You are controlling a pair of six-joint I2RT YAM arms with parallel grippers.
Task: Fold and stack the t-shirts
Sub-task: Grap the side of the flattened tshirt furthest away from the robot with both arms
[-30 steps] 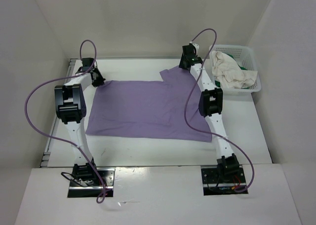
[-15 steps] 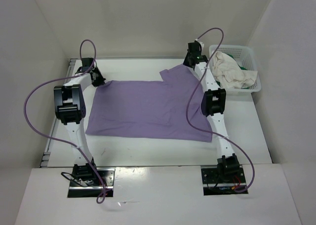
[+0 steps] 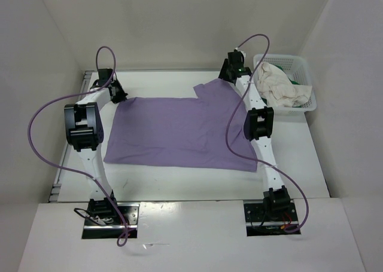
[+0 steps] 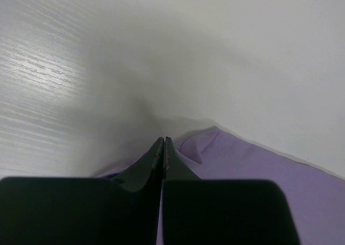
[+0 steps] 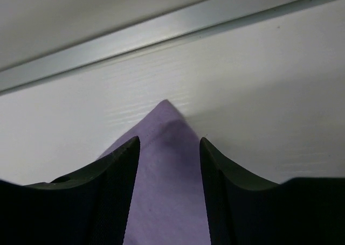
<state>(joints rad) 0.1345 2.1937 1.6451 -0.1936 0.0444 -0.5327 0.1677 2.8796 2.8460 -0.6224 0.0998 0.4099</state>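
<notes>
Holding lavender t-shirt (image 3: 179, 131) flat mid-surface (image 3: 179, 182) for first fold: far-left corner apparently pinched in closed left end effector (image 3: 117, 94); far-right sleeve tip straddled by open right end effector (image 5: 168, 142), ungripped. Cream t-shirt (image 3: 278, 88), green t-shirt (image 3: 295, 78) waiting in basket (image 3: 302, 61), far right.

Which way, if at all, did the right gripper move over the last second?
Yes. The right gripper shifted slightly rightward, closer to the basket.

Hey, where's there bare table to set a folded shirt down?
Bare table runs along the near side, between the purple shirt and the near edge. Another strip lies between the shirt and the back wall. The far right is crowded: right gripper and basket.
</notes>
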